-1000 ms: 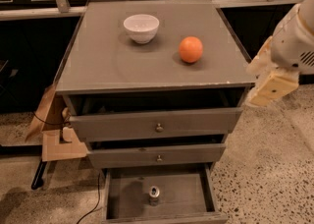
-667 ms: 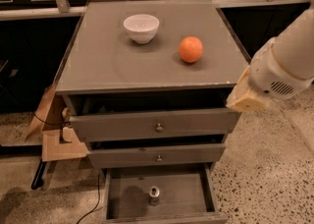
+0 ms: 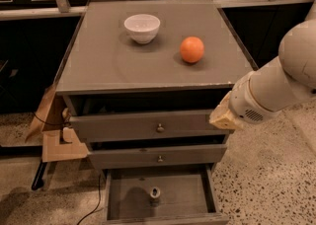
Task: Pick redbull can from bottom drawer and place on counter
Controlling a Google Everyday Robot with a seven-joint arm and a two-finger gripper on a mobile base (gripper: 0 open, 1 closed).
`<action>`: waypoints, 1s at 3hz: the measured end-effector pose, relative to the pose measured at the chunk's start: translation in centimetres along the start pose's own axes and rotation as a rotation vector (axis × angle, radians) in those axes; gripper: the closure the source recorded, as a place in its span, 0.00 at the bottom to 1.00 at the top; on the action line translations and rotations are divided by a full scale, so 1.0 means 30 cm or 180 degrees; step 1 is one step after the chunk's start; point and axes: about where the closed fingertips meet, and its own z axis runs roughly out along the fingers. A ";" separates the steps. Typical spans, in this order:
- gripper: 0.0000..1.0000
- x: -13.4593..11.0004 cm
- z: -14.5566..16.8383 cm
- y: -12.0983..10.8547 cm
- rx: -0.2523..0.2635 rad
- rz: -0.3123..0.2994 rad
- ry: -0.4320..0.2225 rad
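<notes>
Since moved the gripper (image 3: 223, 116) down and left, now beside the right end of the top drawer (image 3: 123, 129), just under the counter (image 3: 108, 66) edge. Cannot tell how far open; nothing seen in it. Left the can (image 3: 155, 195) upright in the open bottom drawer (image 3: 187, 197), unmoved; likewise bowl (image 3: 142, 26) and orange (image 3: 192, 50) up top.

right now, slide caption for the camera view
Tan gripper hovers beside the grey top drawer; slim silver-topped redbull can stands in the open bottom drawer.
</notes>
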 end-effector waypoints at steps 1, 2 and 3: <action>1.00 -0.001 -0.001 -0.001 0.0002 0.0000 -0.0001; 1.00 0.037 0.071 0.021 -0.0069 0.0066 0.0008; 1.00 0.111 0.243 0.089 -0.0259 0.0206 -0.0064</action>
